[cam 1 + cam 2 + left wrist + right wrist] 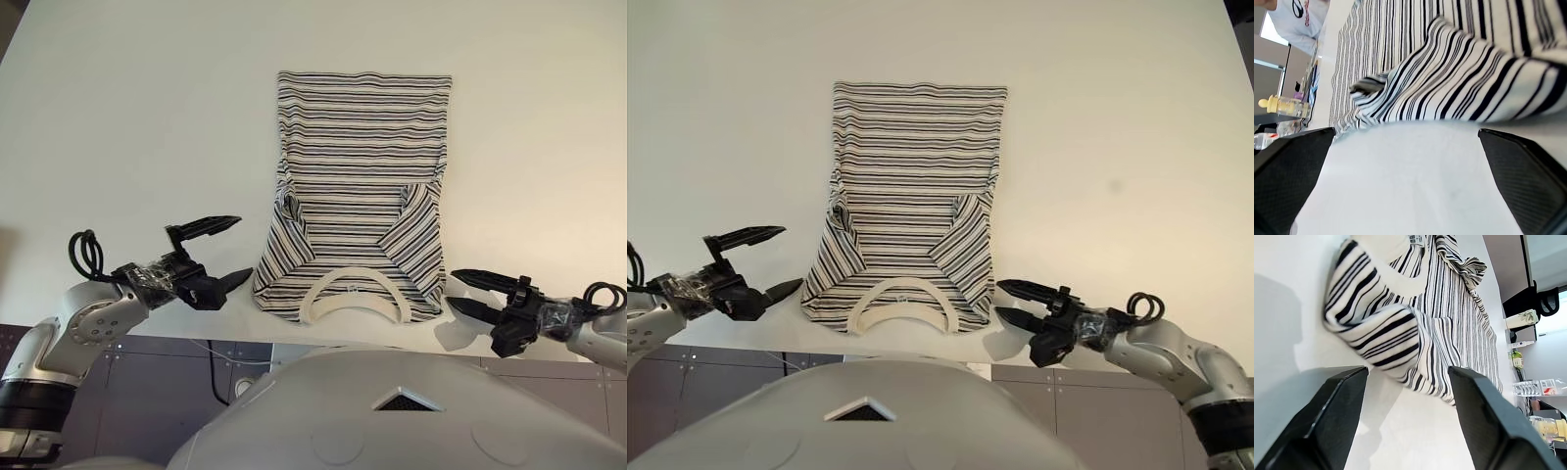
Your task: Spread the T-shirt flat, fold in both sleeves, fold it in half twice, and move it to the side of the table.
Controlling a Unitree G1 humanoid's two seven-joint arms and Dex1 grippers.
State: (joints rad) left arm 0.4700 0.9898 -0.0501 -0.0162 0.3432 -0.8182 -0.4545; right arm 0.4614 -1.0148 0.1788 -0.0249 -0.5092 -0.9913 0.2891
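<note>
Left wrist view adds bottle [1283,104] beyond T-shirt [362,147], left fingers [211,225] apart, right fingers [480,281] apart

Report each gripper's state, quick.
Left gripper: jaws open, holding nothing.
Right gripper: jaws open, holding nothing.

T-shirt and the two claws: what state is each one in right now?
T-shirt: lying flat on the table, both sleeves folded in, not folded in half yet.
Left claw: open, holding nothing, just beside the shirt's near corner on its side.
Right claw: open, holding nothing, just beside the shirt's other near corner.
</note>
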